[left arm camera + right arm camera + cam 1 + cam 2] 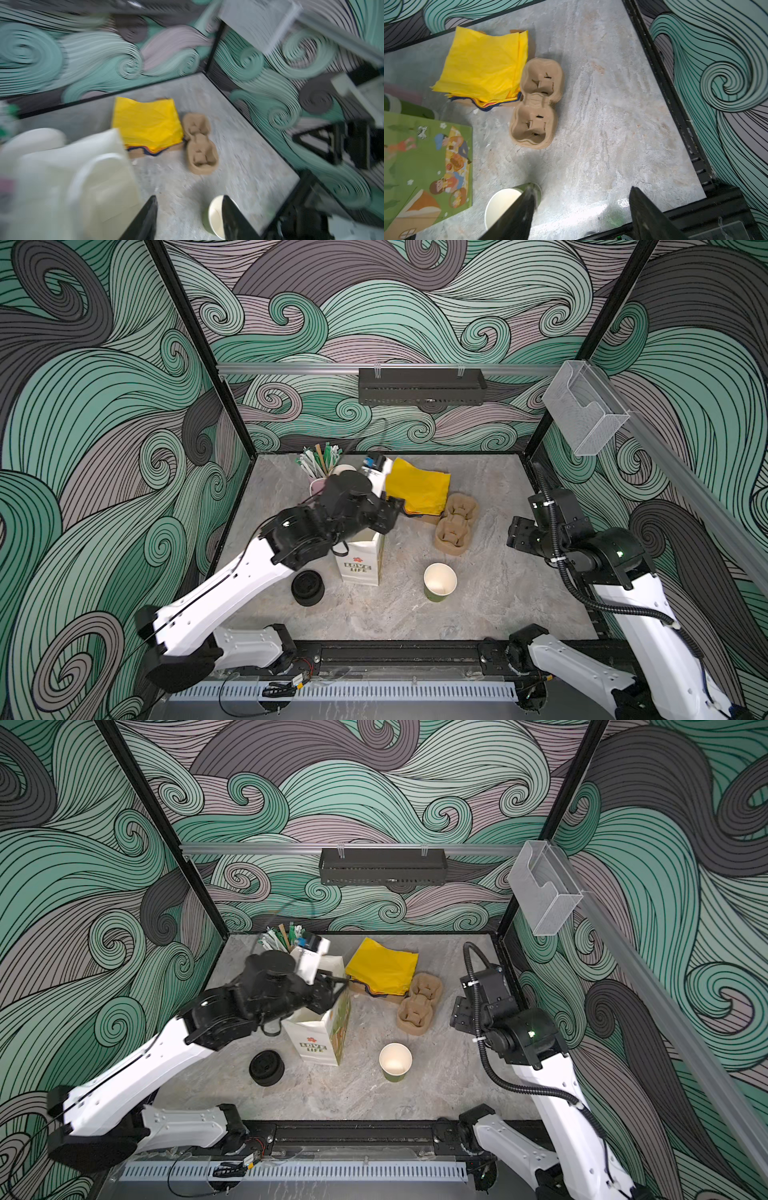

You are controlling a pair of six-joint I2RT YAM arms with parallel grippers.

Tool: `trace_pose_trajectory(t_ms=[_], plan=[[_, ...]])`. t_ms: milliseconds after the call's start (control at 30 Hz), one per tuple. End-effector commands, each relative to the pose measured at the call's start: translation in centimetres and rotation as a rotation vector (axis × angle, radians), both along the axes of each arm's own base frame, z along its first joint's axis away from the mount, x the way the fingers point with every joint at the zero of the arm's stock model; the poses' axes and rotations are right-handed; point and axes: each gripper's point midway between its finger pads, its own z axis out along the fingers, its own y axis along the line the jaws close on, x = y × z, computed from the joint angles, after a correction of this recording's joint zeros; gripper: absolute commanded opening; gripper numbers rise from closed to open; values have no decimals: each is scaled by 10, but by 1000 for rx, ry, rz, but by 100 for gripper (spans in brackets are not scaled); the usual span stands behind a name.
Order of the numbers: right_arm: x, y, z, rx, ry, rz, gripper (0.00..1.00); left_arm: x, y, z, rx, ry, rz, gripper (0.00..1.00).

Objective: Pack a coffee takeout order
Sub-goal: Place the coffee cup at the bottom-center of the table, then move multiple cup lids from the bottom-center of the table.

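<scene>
In both top views the left arm [232, 585] reaches over the white paper bag [360, 562], which stands upright near the middle of the table [478, 614]. The left gripper [390, 514] hangs right at the bag's open mouth, though from up here I can't make out its jaws. One olive-green cup [439, 581] stands open and unlidded near the bag. The stack of black lids [307, 587] sits on the bag's other side, and the yellow napkins [417, 491] lie at the back, just beside the brown pulp carrier [455, 522]. The right gripper [514, 533] hovers well apart from all of it, toward the table's right edge. The left wrist view is smeared, but the two fingers [145, 220] stand partly apart with nothing between them. The bag's pale wall is close alongside and the cup shows past one finger. In the right wrist view the jaws are wide and empty, with the cup below one finger and the carrier and napkins further on. My guess is the bag is being readied for loading. It looks light and easy to tip, so the left gripper should come away straight up without catching the rim. The cup's thin wall wants a gentle squeeze, and a lid on before it travels.
</scene>
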Motion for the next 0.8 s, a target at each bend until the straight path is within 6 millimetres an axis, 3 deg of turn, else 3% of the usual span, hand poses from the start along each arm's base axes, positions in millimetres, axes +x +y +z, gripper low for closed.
trace_pose_trajectory(t_ms=[0,67,133,267,400,533,633,767], plan=[[5,25,3,55,21,120,73,5,115,1,14,37,460,51],[8,34,1,60,29,146,73,-7,176,-6,38,85,676,52],[12,41,0,58,31,164,73,-25,225,-27,68,179,855,52],[15,44,-4,49,38,166,73,-58,267,-82,79,377,1056,55],[15,44,-8,47,45,162,73,-68,276,-161,-66,580,1145,56],[13,44,-11,51,51,155,73,-57,258,-240,-227,796,1091,58],[11,44,-13,58,54,151,73,-48,245,-275,-216,894,1008,66],[8,44,-16,61,61,149,73,-38,232,-300,-164,1008,897,72]])
